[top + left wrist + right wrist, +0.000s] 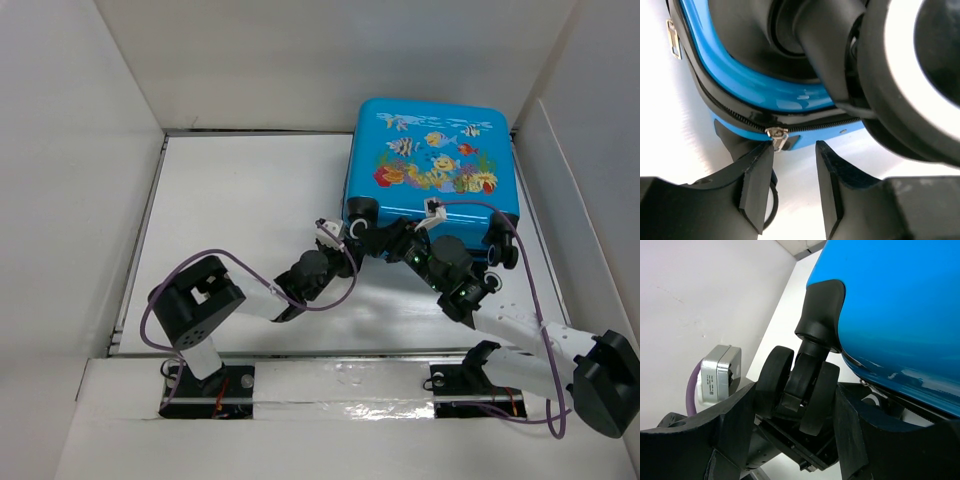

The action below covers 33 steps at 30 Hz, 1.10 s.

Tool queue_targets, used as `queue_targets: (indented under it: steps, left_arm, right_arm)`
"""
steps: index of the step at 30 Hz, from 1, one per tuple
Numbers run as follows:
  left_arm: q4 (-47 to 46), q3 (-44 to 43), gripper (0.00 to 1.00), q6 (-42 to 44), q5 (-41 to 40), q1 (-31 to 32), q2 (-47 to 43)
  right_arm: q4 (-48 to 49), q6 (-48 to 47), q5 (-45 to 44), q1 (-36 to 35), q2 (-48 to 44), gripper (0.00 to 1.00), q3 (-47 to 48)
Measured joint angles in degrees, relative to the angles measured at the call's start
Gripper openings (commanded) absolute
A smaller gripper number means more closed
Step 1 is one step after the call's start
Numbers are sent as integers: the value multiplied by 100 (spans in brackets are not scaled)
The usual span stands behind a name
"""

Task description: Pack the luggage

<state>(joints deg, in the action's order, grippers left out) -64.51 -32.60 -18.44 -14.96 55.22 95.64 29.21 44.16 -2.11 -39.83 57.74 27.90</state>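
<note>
The luggage (432, 155) is a bright blue suitcase with a fish print. It lies closed and flat at the back right. My right gripper (378, 234) is shut on the suitcase's black near-left wheel (800, 387), with a finger against each side (796, 440). My left gripper (345, 238) is open at the same corner. In the left wrist view its left fingertip (760, 165) touches the metal zipper pull (776, 136) on the closed zipper, and nothing lies between the fingers (795, 152). A black wheel and its housing fill most of the top there.
White walls (70, 180) enclose the white table (250, 190) on the left, back and right. The suitcase's near-right wheel (500, 250) sits beside my right forearm. Purple cables loop over both arms. The left arm's silver camera box (720, 377) is close to my right gripper.
</note>
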Motion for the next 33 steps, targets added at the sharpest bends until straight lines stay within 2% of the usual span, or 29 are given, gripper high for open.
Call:
queue_targets:
  steps: [5, 8, 10, 12, 13, 14, 16, 27, 33]
  left_arm:
    - [0, -133, 31, 37, -39, 2, 107]
    - [-4, -175, 20, 48, -50, 17, 144]
    - [2, -216, 19, 72, -55, 26, 184]
    - [11, -219, 23, 72, -52, 28, 214]
    - [28, -219, 27, 70, -55, 24, 234]
    - [48, -219, 35, 63, -57, 20, 247]
    - [98, -203, 40, 35, -90, 15, 256]
    - [98, -129, 38, -9, -149, -7, 227]
    - [208, 481, 36, -372, -232, -269, -409]
  right_arm:
    - [7, 0, -26, 2, -2, 35, 0]
    - [2, -11, -39, 2, -2, 35, 0]
    - [-2, -26, -52, 2, -2, 35, 0]
    - [-2, -26, -52, 2, -2, 35, 0]
    - [-2, -26, -52, 2, -2, 35, 0]
    - [-2, -26, -52, 2, -2, 35, 0]
    - [2, -24, -50, 2, -2, 35, 0]
    - [-2, -33, -48, 0, -2, 35, 0]
    - [-4, -39, -46, 0, -2, 35, 0]
